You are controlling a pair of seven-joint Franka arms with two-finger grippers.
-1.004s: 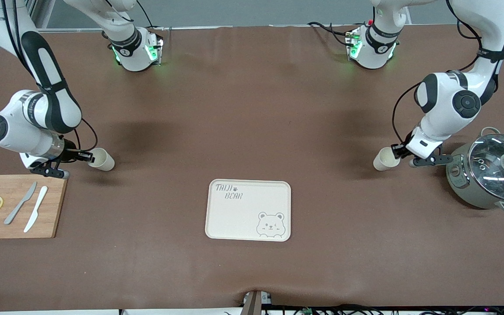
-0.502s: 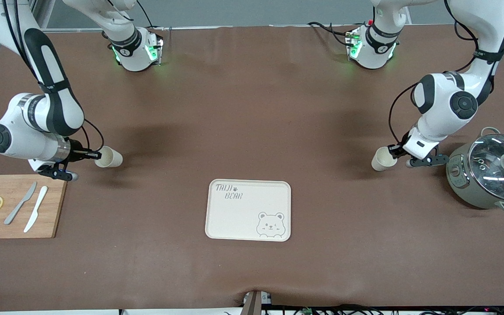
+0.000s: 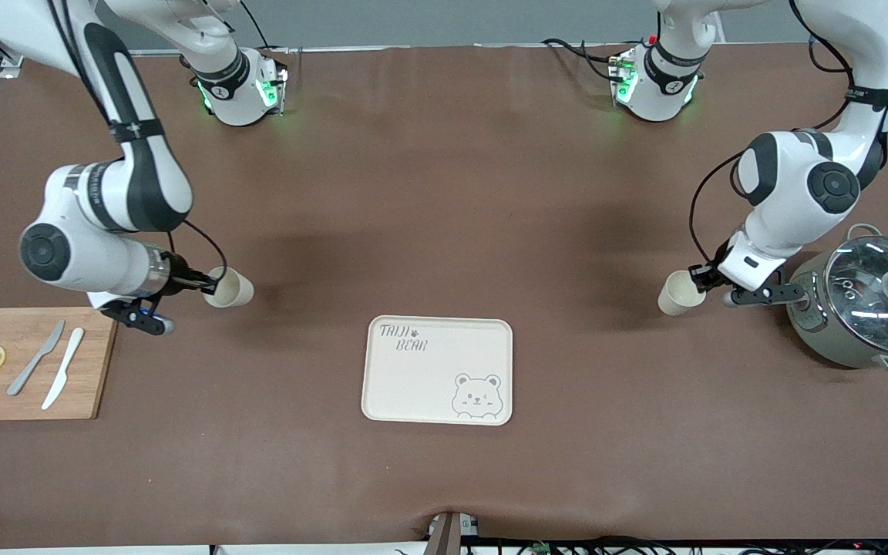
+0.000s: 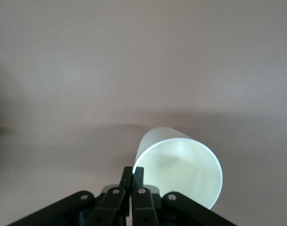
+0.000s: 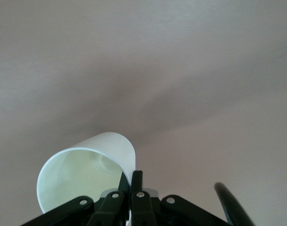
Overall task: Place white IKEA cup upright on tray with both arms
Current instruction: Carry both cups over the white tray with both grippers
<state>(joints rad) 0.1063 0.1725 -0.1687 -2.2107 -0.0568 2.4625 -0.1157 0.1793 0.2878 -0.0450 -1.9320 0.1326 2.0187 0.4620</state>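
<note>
Each gripper pinches one wall of a cup at the rim: the left gripper [image 3: 697,281] holds the left cup [image 3: 678,293], the right gripper [image 3: 209,284] holds the right cup [image 3: 230,287], both tilted, mid-air, farther from the camera than the tray [image 3: 437,370]. Such thin rim grips may slip or set cups down tilted. The tray reads "TAIJI BEAR".

Two white jointed arms [image 3: 105,208] – black joint bands, black cables, green-lit bases, small black grippers [image 3: 205,287].
</note>
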